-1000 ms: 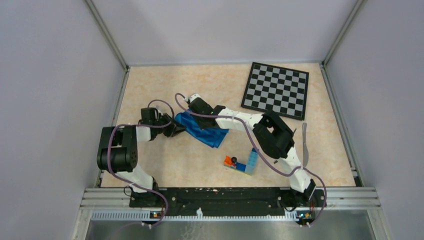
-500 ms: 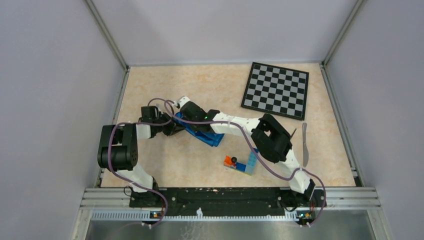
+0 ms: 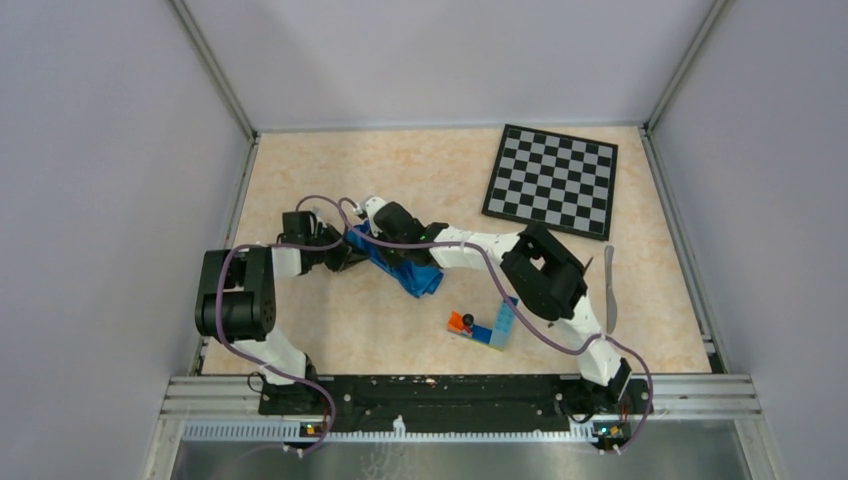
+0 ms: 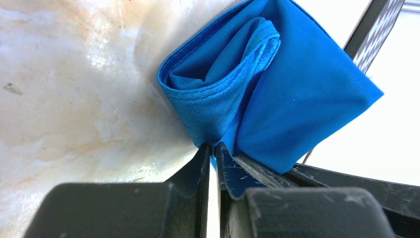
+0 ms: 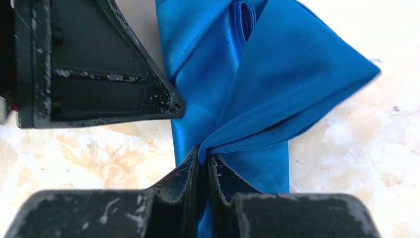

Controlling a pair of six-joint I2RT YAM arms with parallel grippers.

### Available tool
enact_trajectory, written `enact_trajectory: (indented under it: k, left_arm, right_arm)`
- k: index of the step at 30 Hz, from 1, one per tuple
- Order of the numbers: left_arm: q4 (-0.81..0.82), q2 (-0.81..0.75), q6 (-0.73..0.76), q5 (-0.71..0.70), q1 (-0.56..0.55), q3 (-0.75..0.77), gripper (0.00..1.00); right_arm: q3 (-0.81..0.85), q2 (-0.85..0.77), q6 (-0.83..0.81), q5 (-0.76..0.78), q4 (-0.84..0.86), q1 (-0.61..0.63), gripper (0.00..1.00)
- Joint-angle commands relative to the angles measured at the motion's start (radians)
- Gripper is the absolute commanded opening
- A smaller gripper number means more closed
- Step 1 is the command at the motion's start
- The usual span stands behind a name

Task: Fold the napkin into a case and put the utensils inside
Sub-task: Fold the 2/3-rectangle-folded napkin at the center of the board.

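The bright blue napkin lies bunched and folded on the table left of centre. My left gripper is shut on its left edge; in the left wrist view the cloth rises folded from the closed jaws of the gripper. My right gripper reaches across from the right and is shut on a fold of the napkin, its tips pinching cloth. The left gripper's finger shows beside it. The silver knife lies at the far right. A dark fork tip peeks out behind the right arm.
A chessboard lies at the back right. A small toy-brick block with blue, orange and yellow parts sits in front of the napkin. The right arm stretches across the table's middle. Walls enclose the table on three sides.
My right gripper has drawn the napkin's right side leftward and toward the left gripper, so the cloth is now narrower and more bunched. The left gripper has stayed in place.
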Motion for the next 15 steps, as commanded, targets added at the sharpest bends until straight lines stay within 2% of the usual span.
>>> enact_trajectory:
  k: [1, 5, 9, 15]
  left_arm:
    - [-0.040, -0.026, 0.060, -0.027, -0.001, 0.049, 0.13]
    - [-0.056, -0.015, 0.073, -0.032, 0.000, 0.063, 0.13]
    - [-0.059, 0.013, 0.077, -0.031, -0.001, 0.077, 0.13]
    - [-0.067, 0.026, 0.089, -0.038, 0.001, 0.080, 0.12]
  right_arm:
    - [-0.066, -0.029, -0.007, -0.107, 0.103, -0.015, 0.07]
    - [-0.073, -0.066, -0.066, -0.171, 0.088, -0.026, 0.00]
    - [-0.075, -0.090, -0.141, -0.183, 0.046, -0.026, 0.00]
    - [-0.103, -0.112, -0.153, -0.210, 0.046, -0.033, 0.00]
